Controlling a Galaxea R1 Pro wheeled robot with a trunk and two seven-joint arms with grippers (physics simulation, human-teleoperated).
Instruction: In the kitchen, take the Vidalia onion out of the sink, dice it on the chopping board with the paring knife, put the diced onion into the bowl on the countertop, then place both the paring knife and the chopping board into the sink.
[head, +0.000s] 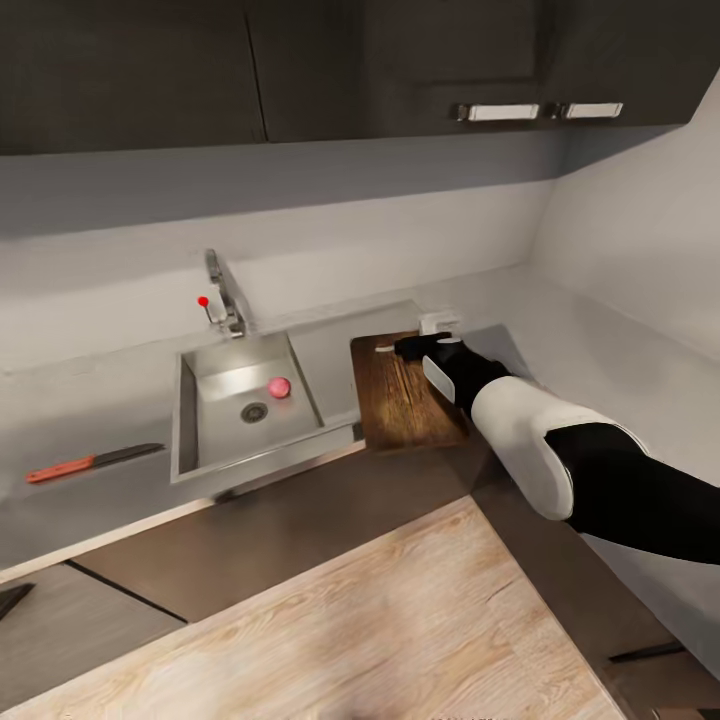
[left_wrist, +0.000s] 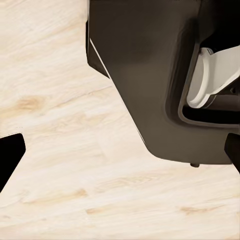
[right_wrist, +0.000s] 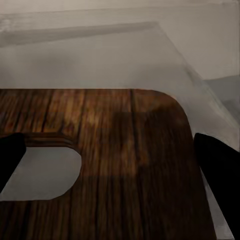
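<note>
right gripper over the far end of the chopping board

the right arm reaches out from the right side over the desk (head: 120, 385). its right gripper (head: 420, 345) hangs above the far end of the chopping board (head: 400, 400), close to the small slot hole (right_wrist: 42, 172) in the wood. in the right wrist view the two dark fingers (right_wrist: 220, 170) are spread wide, one on each side, with the brown board between them and nothing pinched. i cannot tell if they touch the board.

the chopping board lies flat on the desk, just to the right of the sink (head: 240, 400). a small white thing, maybe the bowl (head: 438, 322), sits just past the far end of the board, mostly hidden by the gripper.

the onion (head: 279, 387) looks like a small pink ball. it rests on the bottom of the sink, just beside the round dark drain (head: 254, 411), on its right. the tap (head: 225, 290) with its red knob stands at the far edge of the sink.

the paring knife (head: 92, 461) lies flat on the desk to the left of the sink, well apart from the board. its red handle points left and its dark blade points toward the sink.

in the left wrist view the left gripper (left_wrist: 120, 160) shows dark finger tips at both edges, spread apart and holding nothing, over a pale wooden floor (left_wrist: 75, 175) and part of the robot's dark body.
</note>
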